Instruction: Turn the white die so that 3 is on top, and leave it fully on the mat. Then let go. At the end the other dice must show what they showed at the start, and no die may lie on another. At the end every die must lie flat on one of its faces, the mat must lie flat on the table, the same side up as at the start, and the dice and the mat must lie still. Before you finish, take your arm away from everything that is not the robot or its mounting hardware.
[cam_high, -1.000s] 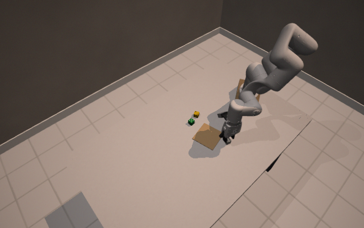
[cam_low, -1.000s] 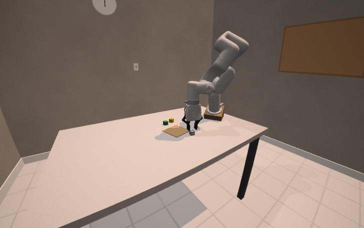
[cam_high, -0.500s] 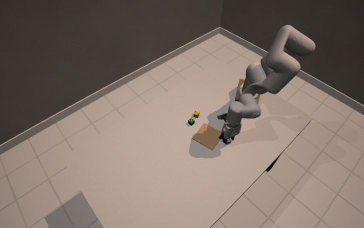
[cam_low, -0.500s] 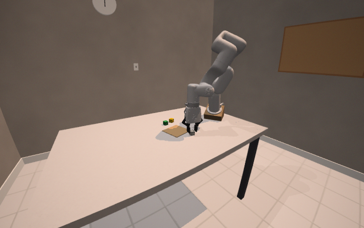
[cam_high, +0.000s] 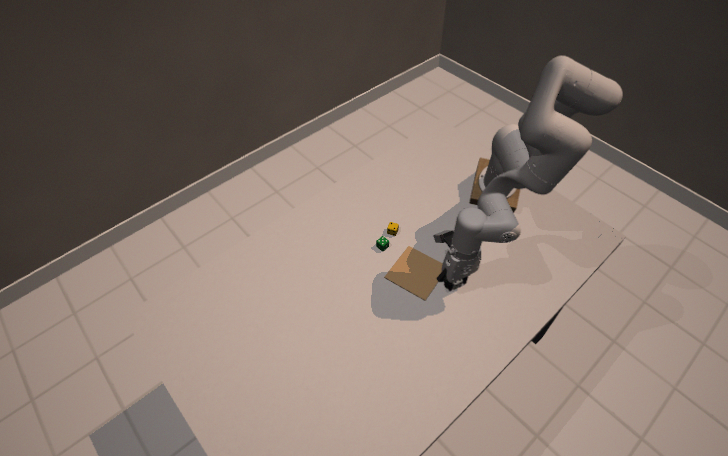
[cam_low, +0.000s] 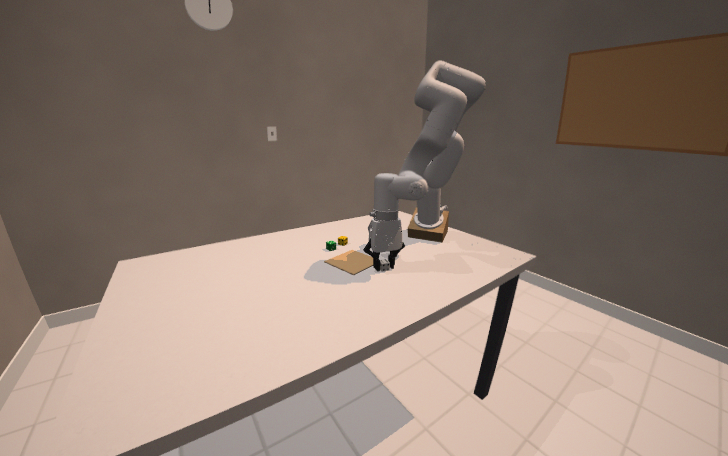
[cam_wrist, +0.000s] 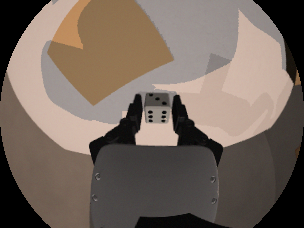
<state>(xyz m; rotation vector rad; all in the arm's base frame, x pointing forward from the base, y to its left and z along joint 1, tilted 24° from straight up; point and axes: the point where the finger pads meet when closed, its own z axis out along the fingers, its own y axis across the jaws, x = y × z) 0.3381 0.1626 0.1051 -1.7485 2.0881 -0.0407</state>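
Observation:
The white die (cam_low: 384, 264) (cam_wrist: 157, 114) is on the table just beside the tan mat (cam_high: 424, 276) (cam_low: 351, 264) (cam_wrist: 115, 55), off its edge. In the wrist view its brighter face shows 6 and looks like the top; the shaded face beside it shows 3 and looks like a side. My gripper (cam_high: 456, 283) (cam_low: 384, 265) (cam_wrist: 157, 102) is down around the die, fingers partly open, one on each side, with narrow gaps. The die is hidden in the top view. The mat lies flat with nothing on it.
A green die (cam_high: 381, 243) (cam_low: 330, 245) and a yellow die (cam_high: 392, 228) (cam_low: 342, 240) stand close together past the mat's far side, off the mat, not stacked. The arm's base stands on a wooden block (cam_low: 427, 234) at the back right.

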